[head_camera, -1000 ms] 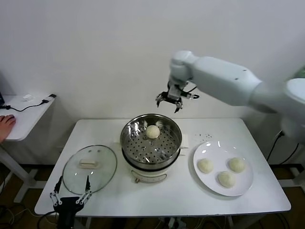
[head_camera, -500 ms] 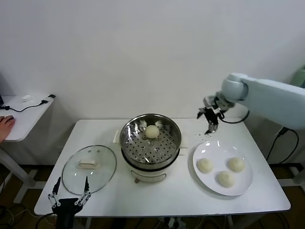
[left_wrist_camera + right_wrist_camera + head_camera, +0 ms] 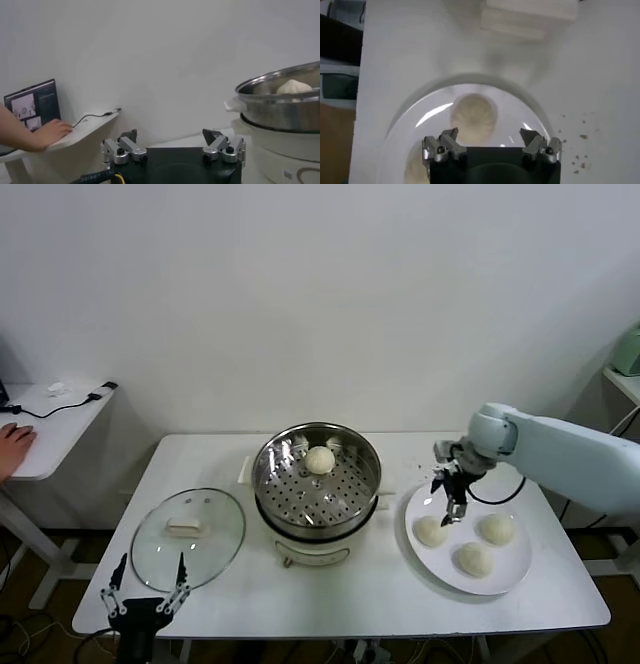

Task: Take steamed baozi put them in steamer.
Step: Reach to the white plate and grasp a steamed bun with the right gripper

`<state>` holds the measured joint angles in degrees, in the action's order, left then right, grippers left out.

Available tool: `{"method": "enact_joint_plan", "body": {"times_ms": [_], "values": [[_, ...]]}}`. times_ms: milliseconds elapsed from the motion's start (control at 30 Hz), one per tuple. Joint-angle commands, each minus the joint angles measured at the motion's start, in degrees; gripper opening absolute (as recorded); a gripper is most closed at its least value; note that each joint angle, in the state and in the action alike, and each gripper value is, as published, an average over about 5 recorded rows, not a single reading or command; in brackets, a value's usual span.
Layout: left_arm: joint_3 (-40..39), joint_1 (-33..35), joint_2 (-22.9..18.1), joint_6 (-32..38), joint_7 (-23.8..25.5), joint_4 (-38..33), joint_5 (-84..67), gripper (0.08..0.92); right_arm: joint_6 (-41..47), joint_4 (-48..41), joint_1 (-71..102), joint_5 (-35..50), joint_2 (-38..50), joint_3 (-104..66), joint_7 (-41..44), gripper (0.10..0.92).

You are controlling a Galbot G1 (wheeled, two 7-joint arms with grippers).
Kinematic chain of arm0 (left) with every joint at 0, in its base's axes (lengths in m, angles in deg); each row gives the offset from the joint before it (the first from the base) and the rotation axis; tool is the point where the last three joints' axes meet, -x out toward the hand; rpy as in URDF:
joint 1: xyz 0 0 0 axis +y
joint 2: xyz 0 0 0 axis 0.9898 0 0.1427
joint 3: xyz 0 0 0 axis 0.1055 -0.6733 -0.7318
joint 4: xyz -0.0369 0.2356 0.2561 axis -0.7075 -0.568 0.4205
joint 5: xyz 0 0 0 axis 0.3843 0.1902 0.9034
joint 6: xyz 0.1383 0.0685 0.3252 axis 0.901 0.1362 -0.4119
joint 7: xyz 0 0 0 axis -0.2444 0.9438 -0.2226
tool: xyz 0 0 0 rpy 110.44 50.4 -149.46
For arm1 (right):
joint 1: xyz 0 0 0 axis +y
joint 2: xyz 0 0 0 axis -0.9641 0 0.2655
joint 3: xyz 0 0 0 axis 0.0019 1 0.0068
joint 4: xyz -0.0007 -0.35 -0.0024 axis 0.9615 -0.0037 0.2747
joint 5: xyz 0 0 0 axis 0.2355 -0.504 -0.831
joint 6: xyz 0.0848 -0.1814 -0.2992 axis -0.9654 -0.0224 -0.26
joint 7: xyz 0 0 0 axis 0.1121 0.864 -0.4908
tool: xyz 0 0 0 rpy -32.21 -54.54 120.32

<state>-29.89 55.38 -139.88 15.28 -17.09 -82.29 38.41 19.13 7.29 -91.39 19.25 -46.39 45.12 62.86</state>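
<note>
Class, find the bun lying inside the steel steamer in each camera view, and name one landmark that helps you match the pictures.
Head view: the steamed baozi lies on the perforated tray at the back of the steamer, centre of the picture.
Left wrist view: its domed top peeks over the steamer's rim at the right edge.
Right wrist view: not in it; only two plate buns show.
Shared landmark: the steamer's shiny steel rim, in the head and left wrist views.

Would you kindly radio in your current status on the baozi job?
Right gripper open, above plate baozi. Left gripper open, parked. One baozi in steamer. Nothing in the way.
</note>
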Motion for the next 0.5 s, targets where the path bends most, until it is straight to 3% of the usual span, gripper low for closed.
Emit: {"method": "enact_joint_plan", "body": {"times_ms": [33, 367, 500], "values": [[0.1, 0.1, 0.0, 0.1, 0.0, 0.5, 0.0, 0.823, 1.7, -2.8, 4.9, -1.1, -1.8, -2.6, 0.2, 0.823], [0.4, -0.1, 0.3, 0.3, 0.0, 0.9, 0.0, 0.823, 0.9, -5.6, 5.3, -1.8, -3.4, -2.2, 0.5, 0.821], [0.5, -0.2, 0.3, 0.3, -0.1, 1.1, 0.0, 0.823, 0.7, -5.9, 5.4, -2.0, -3.5, -2.2, 0.6, 0.78]]}}
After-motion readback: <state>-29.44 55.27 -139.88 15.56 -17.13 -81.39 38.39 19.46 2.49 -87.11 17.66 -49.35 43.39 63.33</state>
